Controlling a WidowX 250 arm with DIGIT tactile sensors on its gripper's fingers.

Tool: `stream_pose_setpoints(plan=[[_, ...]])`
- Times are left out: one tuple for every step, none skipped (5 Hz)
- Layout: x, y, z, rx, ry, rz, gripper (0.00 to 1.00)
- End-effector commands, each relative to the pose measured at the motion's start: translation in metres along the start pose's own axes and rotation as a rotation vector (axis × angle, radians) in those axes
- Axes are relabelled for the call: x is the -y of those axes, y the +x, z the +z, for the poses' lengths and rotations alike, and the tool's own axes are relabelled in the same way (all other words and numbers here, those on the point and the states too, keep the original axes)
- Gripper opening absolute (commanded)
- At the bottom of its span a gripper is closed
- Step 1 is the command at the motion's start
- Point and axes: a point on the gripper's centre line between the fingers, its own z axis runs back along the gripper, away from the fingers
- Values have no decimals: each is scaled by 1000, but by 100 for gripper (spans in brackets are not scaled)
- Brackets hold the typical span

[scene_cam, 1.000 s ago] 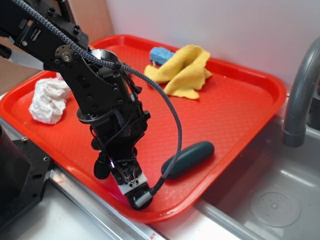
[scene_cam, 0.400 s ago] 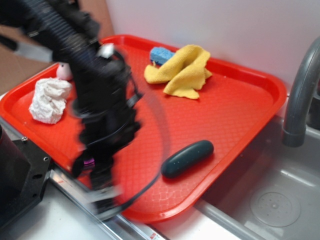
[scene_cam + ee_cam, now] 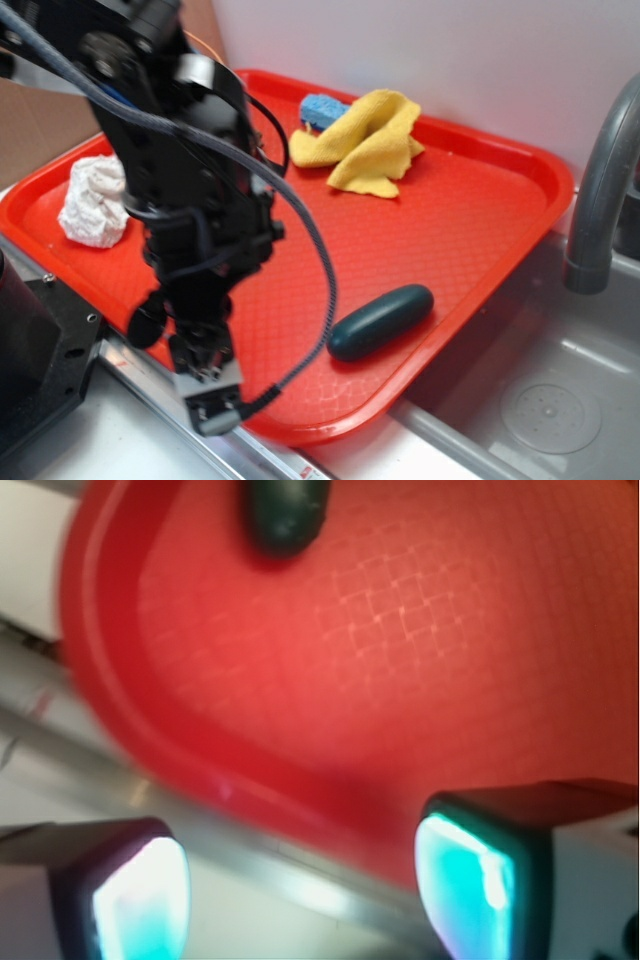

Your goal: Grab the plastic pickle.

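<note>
Exterior view: red tray [image 3: 480, 200] sits on a steel worktop [image 3: 90, 440], w/ a sink basin [image 3: 540, 400] and grey faucet [image 3: 600, 190] to the right. Plastic pickle [image 3: 381, 321] lies flat on the tray floor near the front-right rim, dark teal, angled up toward the right, nothing touching it. Black arm reaches down over the tray's front-left part; its hand [image 3: 210, 395] hangs at the front rim, left of the pickle and apart from it. A braided cable [image 3: 325, 290] loops from the arm down to the hand, passing just left of the pickle. Yellow cloth [image 3: 365, 140] is crumpled at the back of the tray, w/ a blue sponge-like piece [image 3: 322, 108] partly under its left edge. White crumpled cloth [image 3: 95, 200] sits at the tray's left side, partly behind the arm.

Wrist view: blurred. Both fingertips [image 3: 480, 880] show at the bottom edge, set wide apart w/ nothing between them, so the hand [image 3: 310, 895] is spread and empty. They seem to straddle the tray [image 3: 400, 660] rim, the left one over the steel surface, the right one over red. Pickle [image 3: 288, 512] end pokes in at the top edge, well apart from the fingertips.
</note>
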Motion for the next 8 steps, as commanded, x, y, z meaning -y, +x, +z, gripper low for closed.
stream_pose_setpoints(plan=[[-20,25,6,136,-38,175,100],[-28,34,8,158,-49,173,100],[-35,46,3,200,-56,166,100],[-22,72,3,228,-70,86,100],[-4,89,0,235,-80,-11,100],[-3,91,2,250,-104,-21,100],[-7,89,0,257,-136,-7,100],[-18,82,19,310,-161,56,100]])
